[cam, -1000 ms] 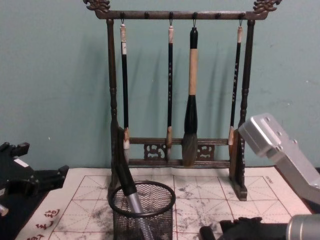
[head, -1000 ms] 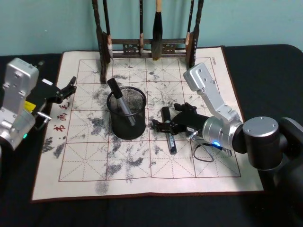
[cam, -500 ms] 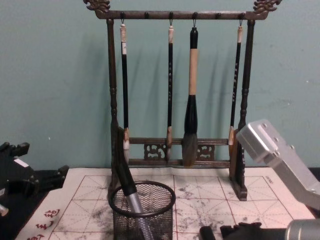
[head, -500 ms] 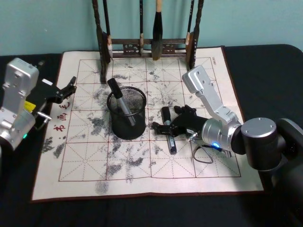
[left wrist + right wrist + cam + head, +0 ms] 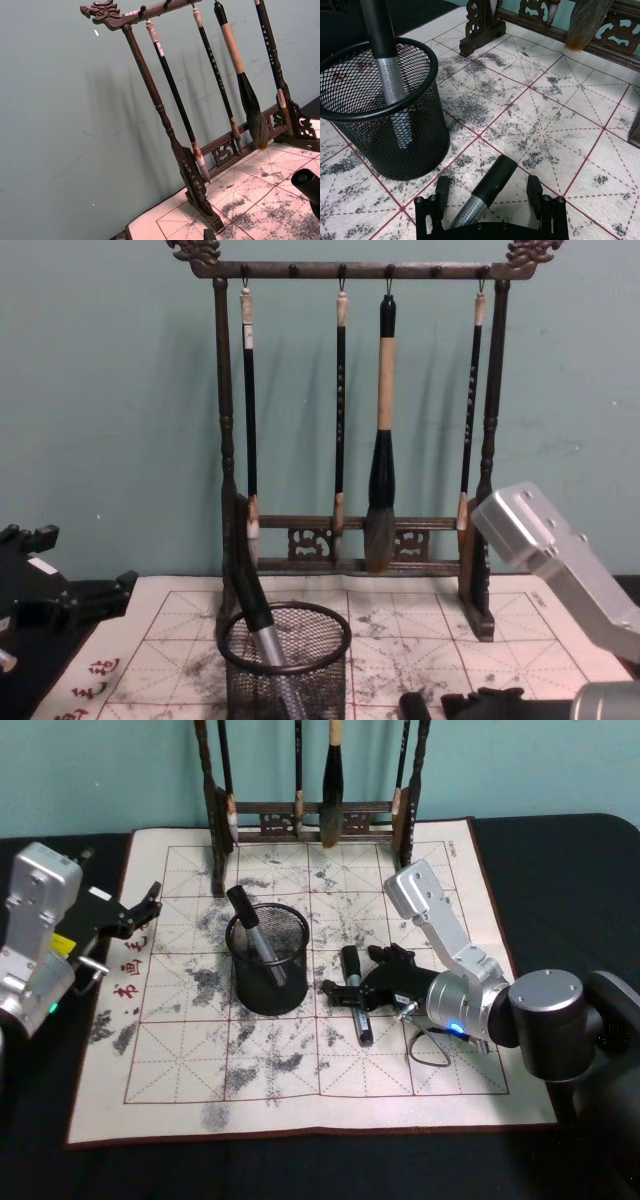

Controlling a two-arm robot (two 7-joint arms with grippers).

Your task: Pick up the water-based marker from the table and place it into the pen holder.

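While the pen holder [image 5: 266, 982] holds one marker [image 5: 251, 931], the right claw [image 5: 488, 188] straddles another [image 5: 364, 1026].

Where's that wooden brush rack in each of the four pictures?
Head view: brush rack at top centre.
Left wrist view: rack seen close, tilted.
Right wrist view: its carved base, beyond the pen holder.
Chest view: upright, centre.
Shared landmark: the thick brush hanging on it.

wire-mesh pen holder [image 5: 268, 988], wooden rack [image 5: 370, 820]
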